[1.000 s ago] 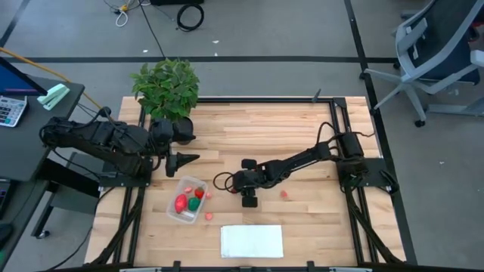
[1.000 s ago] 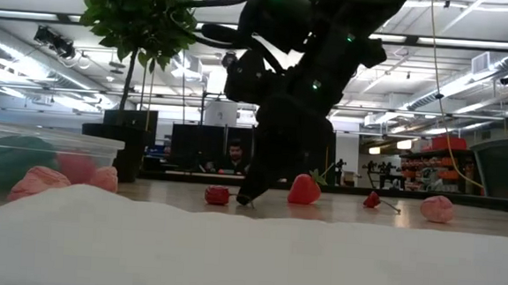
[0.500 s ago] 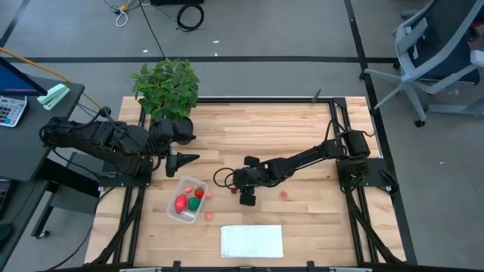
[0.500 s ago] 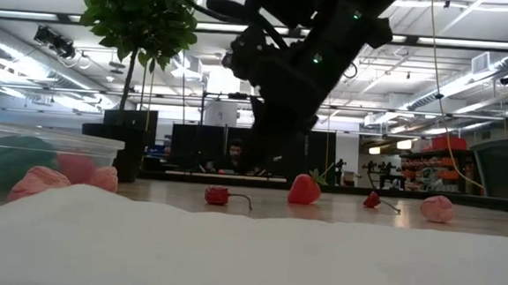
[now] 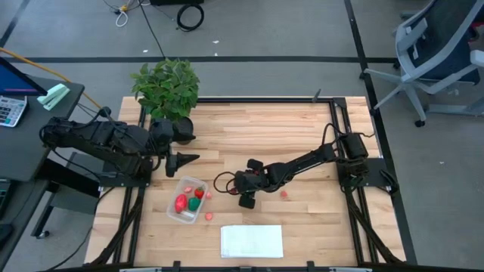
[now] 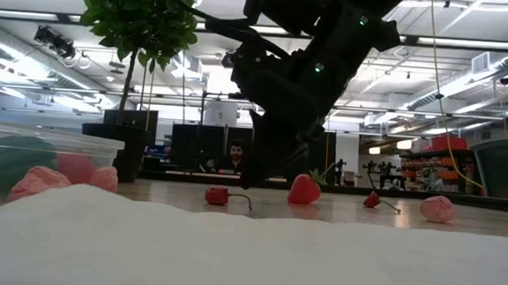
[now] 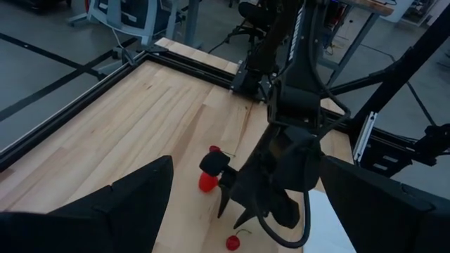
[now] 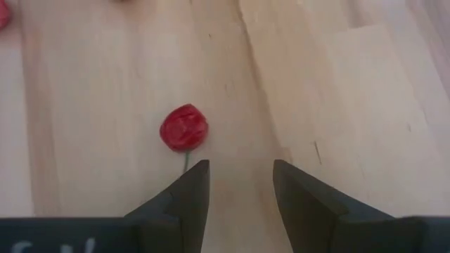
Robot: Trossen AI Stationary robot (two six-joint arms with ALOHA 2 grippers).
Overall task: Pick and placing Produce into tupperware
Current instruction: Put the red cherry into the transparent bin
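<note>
The clear tupperware (image 5: 187,199) stands on the table's left half with red, pink and green produce (image 5: 181,202) inside. Loose pieces lie around it: a pink one (image 5: 208,217) by its near corner and a red one (image 5: 284,193) to the right. My right gripper (image 5: 246,199) hangs open just above the wood. In its wrist view a round red piece with a thin stem (image 8: 184,128) lies just ahead of the open fingers (image 8: 239,184). The low view shows that cherry (image 6: 217,194), a strawberry (image 6: 304,189), another cherry (image 6: 372,199) and a pink piece (image 6: 437,208). My left gripper (image 5: 189,159) waits open beside the tub's far side.
A potted plant (image 5: 168,89) stands at the table's far left corner. A flat white sheet (image 5: 252,241) lies at the near edge. Black frame rails run along the table's sides. Bare wood stretches across the far and right parts. A person (image 6: 235,155) sits in the room behind.
My right gripper, whose fingertip stood down at the table beside the stemmed red piece, has risen clear of the wood and now hovers a little above it at about the same place. The produce and the tub have stayed where they were.
</note>
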